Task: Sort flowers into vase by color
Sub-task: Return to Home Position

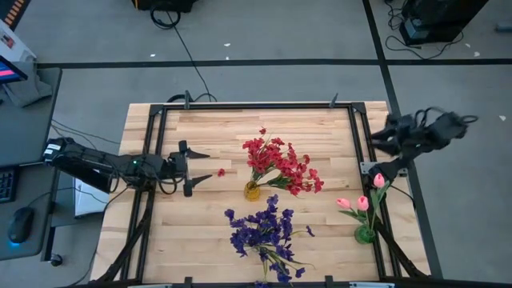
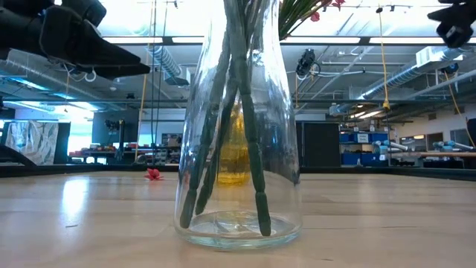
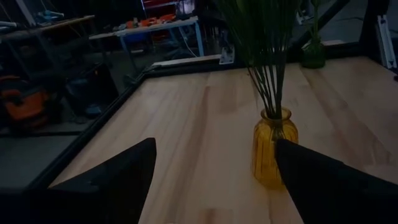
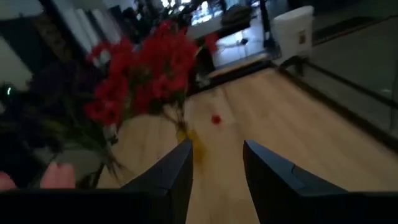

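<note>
**Wooden table** [image 1: 200, 240]: slatted top inside a black frame; carries all items below.

**Left gripper** [image 1: 210, 166]: hovers over the table's left half, aimed at the red bunch. Jaws spread wide, holding nothing.

**Right gripper** [image 4: 217, 152]: raised above the table's right rear corner. Jaws parted, nothing between them.

**Purple flowers** [image 1: 260, 228]: dark clustered sprigs, standing in the transparent vase [image 2: 238, 149] at front centre.

**Red flowers** [image 1: 280, 164]: clustered blooms fanning rightward from the yellow vase [image 1: 253, 190], mid-table.

**Pink tulips** [image 1: 362, 200]: three buds in the green vase [image 1: 365, 234], near the right edge.

**Loose red blossom** [image 1: 221, 172]: lies flat on the wood between the left gripper and the yellow vase, apart from both.

**Handling, as judged:** sprigs look very light; stems thin and fairly stiff, blooms soft and apt to shed. Best taken on the bare stem below the blooms, never on the heads. Vases appear to be glass, narrow-necked and top-heavy when filled, so a sideways tug on a stem could tip one. The stray blossom is small and flat, likely awkward to pinch.
</note>
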Robot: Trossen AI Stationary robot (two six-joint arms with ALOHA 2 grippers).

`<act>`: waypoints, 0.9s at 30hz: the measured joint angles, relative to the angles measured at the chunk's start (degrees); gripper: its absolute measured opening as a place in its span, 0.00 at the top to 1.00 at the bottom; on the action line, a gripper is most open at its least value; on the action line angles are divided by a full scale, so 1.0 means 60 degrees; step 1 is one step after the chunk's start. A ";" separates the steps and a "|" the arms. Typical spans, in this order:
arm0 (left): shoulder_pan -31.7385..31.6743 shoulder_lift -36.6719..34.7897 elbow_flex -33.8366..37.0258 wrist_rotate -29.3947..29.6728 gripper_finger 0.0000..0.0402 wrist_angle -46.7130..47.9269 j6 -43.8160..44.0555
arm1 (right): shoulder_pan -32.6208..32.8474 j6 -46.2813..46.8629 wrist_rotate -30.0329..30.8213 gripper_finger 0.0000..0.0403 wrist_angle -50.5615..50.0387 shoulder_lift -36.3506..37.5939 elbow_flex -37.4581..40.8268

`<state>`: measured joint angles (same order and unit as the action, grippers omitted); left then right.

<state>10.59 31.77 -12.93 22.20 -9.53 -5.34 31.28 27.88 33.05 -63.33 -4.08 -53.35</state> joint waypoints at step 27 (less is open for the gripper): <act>0.0004 0.0084 0.0000 0.0000 0.17 0.0045 0.0755 | 0.0384 -0.0172 0.0407 0.63 0.3435 0.0635 0.3311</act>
<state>10.61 32.27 -12.93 22.20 -9.26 -0.81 33.58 26.85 35.49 -42.72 -0.27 -33.48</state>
